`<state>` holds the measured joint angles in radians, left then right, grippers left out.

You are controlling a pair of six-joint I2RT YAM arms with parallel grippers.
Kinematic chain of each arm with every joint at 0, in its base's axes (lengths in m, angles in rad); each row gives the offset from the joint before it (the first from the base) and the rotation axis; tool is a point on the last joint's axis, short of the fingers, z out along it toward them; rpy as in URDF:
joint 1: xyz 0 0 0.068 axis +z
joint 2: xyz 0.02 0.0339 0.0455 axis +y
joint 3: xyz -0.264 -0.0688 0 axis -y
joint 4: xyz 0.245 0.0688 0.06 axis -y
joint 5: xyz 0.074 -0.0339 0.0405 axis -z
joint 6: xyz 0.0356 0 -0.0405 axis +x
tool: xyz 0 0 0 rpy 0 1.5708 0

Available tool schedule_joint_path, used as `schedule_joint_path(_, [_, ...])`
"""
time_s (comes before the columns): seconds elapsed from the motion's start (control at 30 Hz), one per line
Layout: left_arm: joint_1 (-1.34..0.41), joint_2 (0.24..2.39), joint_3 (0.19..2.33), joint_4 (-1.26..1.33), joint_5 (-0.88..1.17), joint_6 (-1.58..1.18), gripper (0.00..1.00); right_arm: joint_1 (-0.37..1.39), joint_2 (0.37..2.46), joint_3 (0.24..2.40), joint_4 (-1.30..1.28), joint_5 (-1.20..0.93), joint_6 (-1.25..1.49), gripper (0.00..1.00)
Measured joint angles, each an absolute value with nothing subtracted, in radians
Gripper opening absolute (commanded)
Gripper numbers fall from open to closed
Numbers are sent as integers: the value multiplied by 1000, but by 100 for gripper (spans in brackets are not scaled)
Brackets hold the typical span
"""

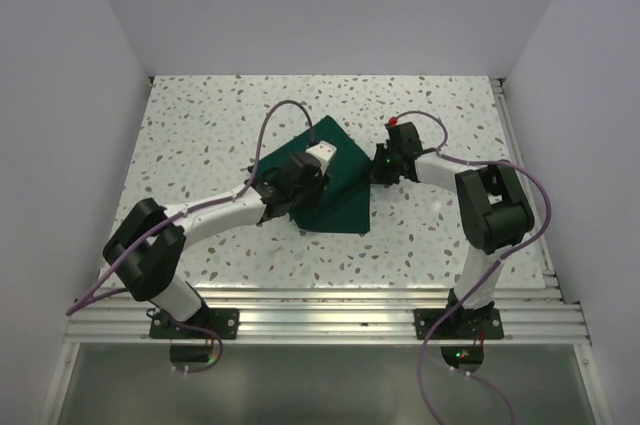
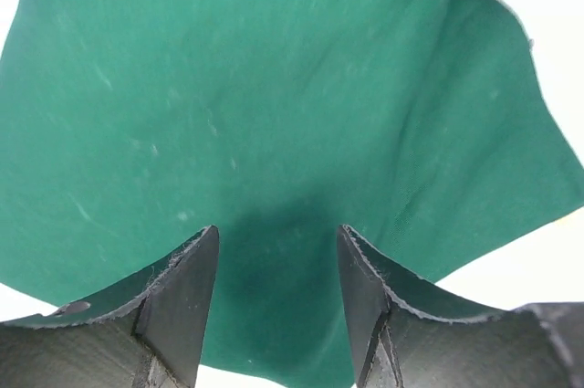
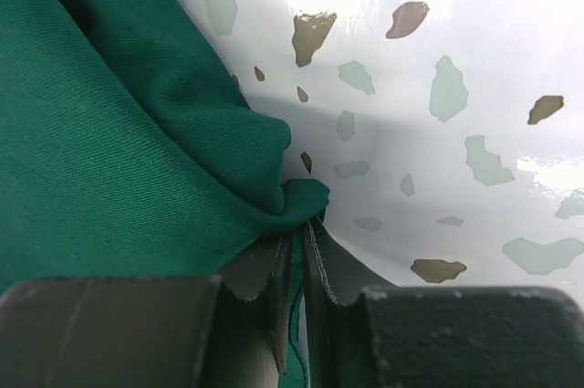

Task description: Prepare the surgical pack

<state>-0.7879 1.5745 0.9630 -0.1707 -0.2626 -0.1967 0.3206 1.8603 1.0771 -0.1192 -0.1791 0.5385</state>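
The surgical pack shows as a dark green cloth (image 1: 340, 200) lying folded on the speckled table; whatever is inside it is hidden. My left gripper (image 1: 312, 167) hovers over the cloth's middle. In the left wrist view the left gripper (image 2: 278, 256) is open, both fingers (image 2: 182, 301) just above the green cloth (image 2: 255, 96) with nothing between them. My right gripper (image 1: 381, 171) is at the cloth's right edge. In the right wrist view the right gripper (image 3: 299, 228) is shut on a bunched corner of the cloth (image 3: 109, 160), which is pinched between the pads.
The speckled white table (image 1: 200, 135) is walled in by white panels on three sides. An aluminium rail (image 1: 330, 320) carrying both arm bases runs along the near edge. Purple cables (image 1: 270, 125) loop above the arms.
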Motion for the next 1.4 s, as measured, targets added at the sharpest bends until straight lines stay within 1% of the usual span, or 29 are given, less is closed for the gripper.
schedule_joint_path(0.2, [-808,1573,1039,-164,-263,-147,58,321,1867,1085,-119,-178,538,13])
schedule_joint_path(0.33, [-836,1544,970,-123,-243,-147,36,321,1875,1095,-119,-178,538,13])
schedule_joint_path(0.4, [-849,1522,925,-115,-231,-146,31,321,1877,1098,-119,-178,538,13])
schedule_joint_path(0.43, [-854,1509,903,-112,-221,-147,27,321,1877,1098,-119,-178,538,13])
schedule_joint_path(0.53, [-863,1483,863,-110,-192,-151,17,321,1877,1099,-119,-178,538,13])
schedule_joint_path(0.73, [-864,1480,792,-71,-184,-192,12,321,1879,1100,-120,-178,538,13])
schedule_joint_path(0.93, [-864,1527,727,-41,-235,-237,11,321,1879,1101,-120,-176,538,12])
schedule_joint_path(1.13, [-864,1555,721,-39,-250,-270,12,321,1880,1103,-122,-175,538,12])
schedule_joint_path(1.27, [-867,1523,722,-55,-234,-278,18,321,1881,1105,-123,-176,538,12])
schedule_joint_path(1.3, [-868,1503,724,-66,-228,-278,22,321,1881,1105,-125,-175,538,12])
schedule_joint_path(1.37, [-872,1460,751,-102,-210,-276,26,321,1881,1105,-126,-175,538,12])
schedule_joint_path(1.4, [-874,1443,778,-118,-202,-273,33,321,1881,1105,-126,-176,538,12])
